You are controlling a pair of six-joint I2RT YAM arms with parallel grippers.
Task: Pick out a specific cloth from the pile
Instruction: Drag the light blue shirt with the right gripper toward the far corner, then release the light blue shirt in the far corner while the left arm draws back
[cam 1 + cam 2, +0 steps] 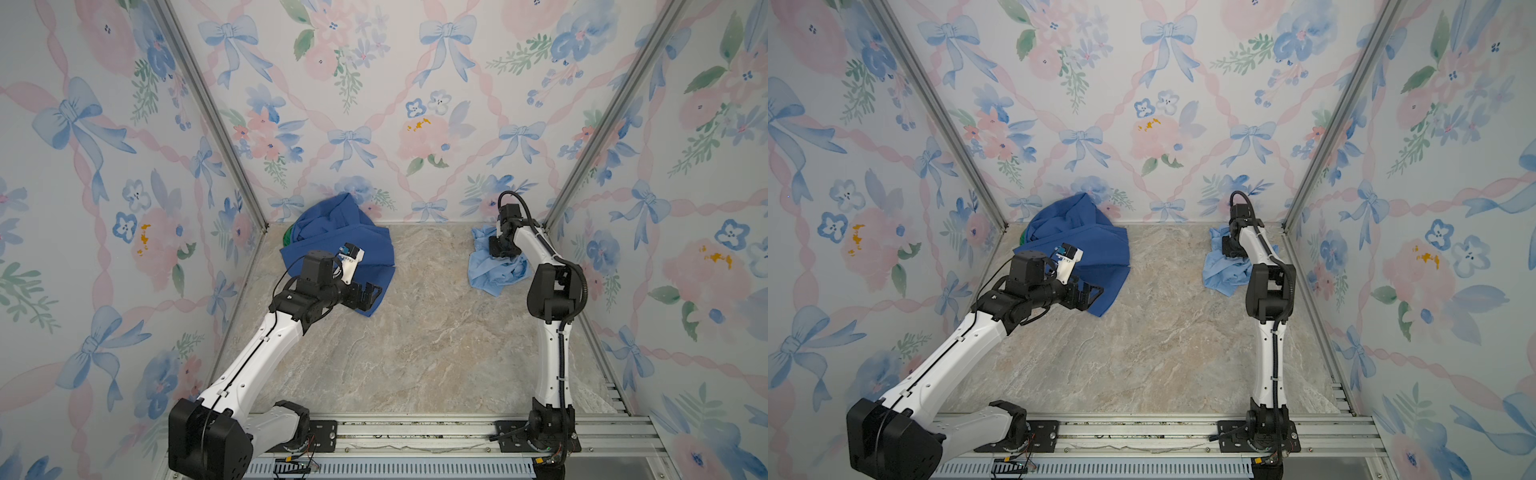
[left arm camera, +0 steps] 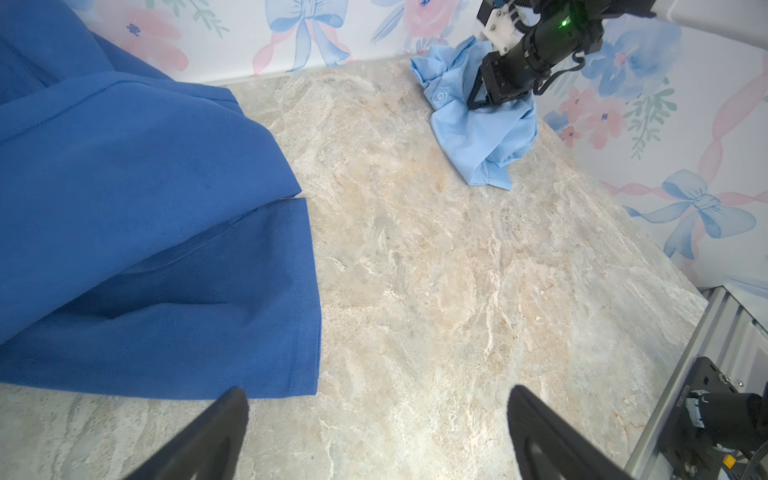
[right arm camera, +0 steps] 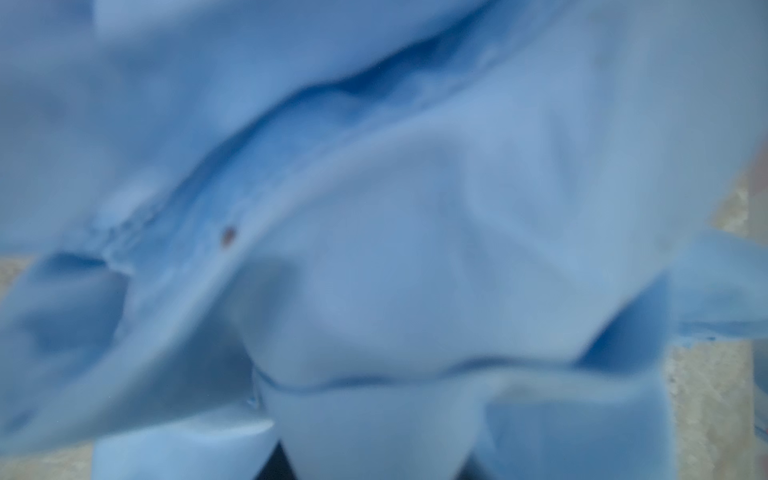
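Sky-blue cloth [image 1: 494, 270] bunched on the table [image 1: 415, 340], well apart from the pile [image 1: 336, 237], with bare marble between the two in both top views. Nothing of it touching the royal-blue heap or the sliver of green fabric [image 1: 286, 240] at the pile's far edge. Picking-out judged as good as done.

Planted on top of the cloth, the right gripper [image 2: 478, 102], its fingers pressed down into the folds. Parted a little way, though hard to see: fingertips hidden in the left wrist view, and the right wrist view is only a blurred fill of light blue. No telling, then, whether anything is held.

Just beside the pile's lower hem, the left gripper [image 2: 378, 395] — jaws spread wide, nothing between them, facing away from the pile and across the table toward the cloth. Far nearer the cloth: the right arm.

Long axis of the heap crosswise to the line from the pile. Narrow tail pointing the same way as the pile's own lower flap. On the pile-facing side, a placket with a button [image 2: 440, 94]. Collar and label not made out.

Any lift best taken straight up, to keep that tail from dragging toward the pile.
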